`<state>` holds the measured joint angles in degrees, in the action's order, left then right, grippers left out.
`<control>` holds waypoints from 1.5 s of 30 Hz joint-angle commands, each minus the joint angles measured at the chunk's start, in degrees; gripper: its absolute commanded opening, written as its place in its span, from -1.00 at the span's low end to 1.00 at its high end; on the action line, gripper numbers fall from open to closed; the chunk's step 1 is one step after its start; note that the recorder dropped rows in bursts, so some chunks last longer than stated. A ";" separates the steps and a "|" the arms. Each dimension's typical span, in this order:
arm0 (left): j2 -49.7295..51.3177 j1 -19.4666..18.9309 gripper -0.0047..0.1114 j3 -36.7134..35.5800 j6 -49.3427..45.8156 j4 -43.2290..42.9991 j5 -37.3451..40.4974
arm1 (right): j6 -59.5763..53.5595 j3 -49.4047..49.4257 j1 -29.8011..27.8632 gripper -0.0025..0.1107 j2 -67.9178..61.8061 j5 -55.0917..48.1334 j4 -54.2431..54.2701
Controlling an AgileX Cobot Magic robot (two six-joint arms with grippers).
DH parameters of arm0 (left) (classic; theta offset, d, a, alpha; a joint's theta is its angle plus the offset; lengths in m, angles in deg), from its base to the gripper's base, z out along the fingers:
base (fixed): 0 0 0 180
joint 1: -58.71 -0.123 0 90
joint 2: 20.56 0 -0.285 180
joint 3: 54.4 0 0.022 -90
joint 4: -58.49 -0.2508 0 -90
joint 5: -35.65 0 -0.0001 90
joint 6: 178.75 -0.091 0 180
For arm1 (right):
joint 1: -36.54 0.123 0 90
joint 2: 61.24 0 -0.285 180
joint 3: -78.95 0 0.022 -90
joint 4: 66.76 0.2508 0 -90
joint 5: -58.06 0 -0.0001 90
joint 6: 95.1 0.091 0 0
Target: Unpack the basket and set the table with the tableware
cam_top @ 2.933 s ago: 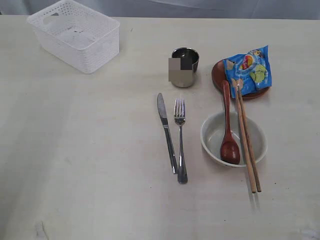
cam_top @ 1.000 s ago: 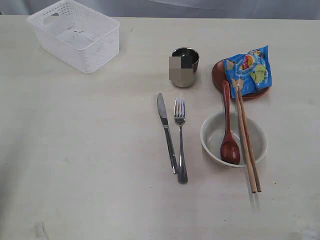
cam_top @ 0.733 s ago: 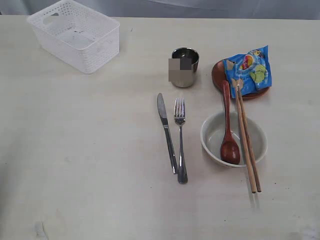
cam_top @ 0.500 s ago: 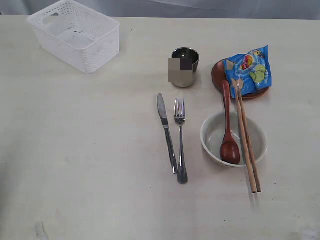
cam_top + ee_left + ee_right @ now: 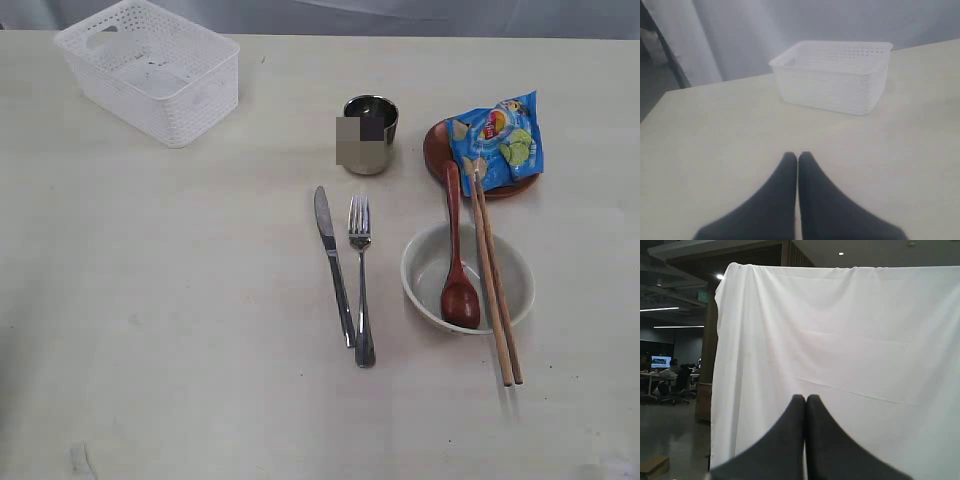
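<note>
The basket looks empty, at the far left of the table. The knife, fork, cup, plate, and bowl with spoon and chopsticks are laid out. The left gripper is squeezed tight on nothing, low over the table, facing the basket. The right gripper is squeezed tight too, empty, facing a white curtain. The job looks done, so hold both arms back and bump nothing.
</note>
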<state>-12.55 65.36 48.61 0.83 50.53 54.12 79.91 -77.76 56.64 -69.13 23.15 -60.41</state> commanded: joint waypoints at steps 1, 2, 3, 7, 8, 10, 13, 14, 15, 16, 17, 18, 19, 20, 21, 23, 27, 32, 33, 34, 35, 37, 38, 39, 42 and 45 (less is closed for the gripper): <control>-0.22 -0.23 -0.90 -0.22 0.42 0.73 0.28 | -0.23 0.08 0.14 -0.96 0.10 0.03 -0.29; -0.22 -0.23 -0.90 -0.22 0.42 0.73 0.28 | -0.23 0.08 0.14 -0.96 0.10 0.03 -0.29; -0.22 -0.23 -0.90 -0.22 0.42 0.73 0.28 | -0.23 0.08 0.14 -0.96 0.10 0.03 -0.29; -0.22 -0.23 -0.90 -0.22 0.42 0.73 0.28 | -0.23 0.08 0.14 -0.96 0.10 0.03 -0.29; -0.22 -0.23 -0.90 -0.22 0.42 0.73 0.28 | -0.23 0.08 0.14 -0.96 0.10 0.03 -0.29; -0.22 -0.23 -0.90 -0.22 0.42 0.73 0.28 | -0.23 0.08 0.14 -0.96 0.10 0.03 -0.29; -0.22 -0.23 -0.90 -0.22 0.42 0.73 0.28 | -0.37 0.08 0.14 -0.96 0.10 0.03 -0.42; -0.22 -0.23 -0.90 -0.22 0.42 0.73 0.28 | -0.37 0.08 0.14 -0.96 0.10 0.03 -0.32; -0.22 -0.23 -0.90 -0.22 0.42 0.73 0.28 | -0.37 0.08 0.14 -0.96 0.10 0.03 -0.21; -0.22 -0.23 -0.90 -0.22 0.42 0.73 0.28 | -0.37 0.08 0.14 -0.96 0.10 0.03 -0.38; -0.22 -0.23 -0.90 -0.22 0.42 0.73 0.28 | -0.86 0.08 -0.09 -0.96 0.10 0.03 -1.07; -0.22 -0.23 -0.90 -0.22 0.42 0.73 0.28 | -0.97 0.08 -0.40 -0.96 0.10 0.03 -1.94; -0.22 -0.23 -0.90 -0.22 0.42 0.73 0.28 | -0.97 0.12 -1.04 -0.96 0.10 0.03 -2.69; -0.22 -0.23 -0.90 -0.22 0.42 0.73 0.28 | -0.97 0.39 -1.84 -0.96 0.10 0.25 -3.53; -0.22 -0.23 -0.90 -0.22 0.42 0.73 0.28 | -1.31 1.14 -2.77 -0.96 0.10 0.82 -4.16; -0.22 -0.23 -0.90 -0.22 0.42 0.73 0.28 | -3.48 3.53 -4.76 -0.96 0.10 2.88 -4.30; -0.22 -0.23 -0.90 -0.22 0.42 0.73 0.28 | -5.98 10.38 -9.61 -0.96 0.10 9.07 -4.30; -0.22 -0.23 -0.90 -0.22 0.42 0.73 0.28 | -6.31 21.51 -15.82 -0.96 0.10 16.42 -4.30; -0.22 -0.23 -0.90 -0.22 0.42 0.73 0.28 | -6.20 23.91 -16.91 -0.96 0.10 17.75 -4.30; -0.22 -0.23 -0.90 -0.22 0.42 0.73 0.28 | -6.10 25.76 -17.97 -0.96 0.10 18.60 -4.30; -0.22 -0.23 -0.90 -0.22 0.42 0.73 0.28 | -6.10 28.40 -19.41 -0.96 0.10 19.47 -4.30; -0.22 -0.23 -0.90 -0.22 0.42 0.73 0.28 | -6.10 31.63 -21.02 -0.96 0.10 19.86 -4.30; -0.22 -0.23 -0.90 -0.22 0.42 0.73 0.28 | -6.21 33.91 -21.40 -0.96 0.10 19.86 -4.30; -0.22 -0.23 -0.90 -0.22 0.42 0.73 0.28 | -6.21 35.38 -21.52 -0.96 0.10 19.97 -4.99; -0.22 -0.23 -0.90 -0.22 0.42 0.73 0.28 | -6.21 40.73 -21.14 -0.96 0.10 22.22 -5.83; -0.22 -0.23 -0.90 -0.22 0.42 0.73 0.28 | -6.21 46.46 -20.58 -0.96 0.10 25.95 -5.83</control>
<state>-12.55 65.36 48.61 0.83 50.53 54.12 74.17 -35.62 35.55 -69.33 45.35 -65.56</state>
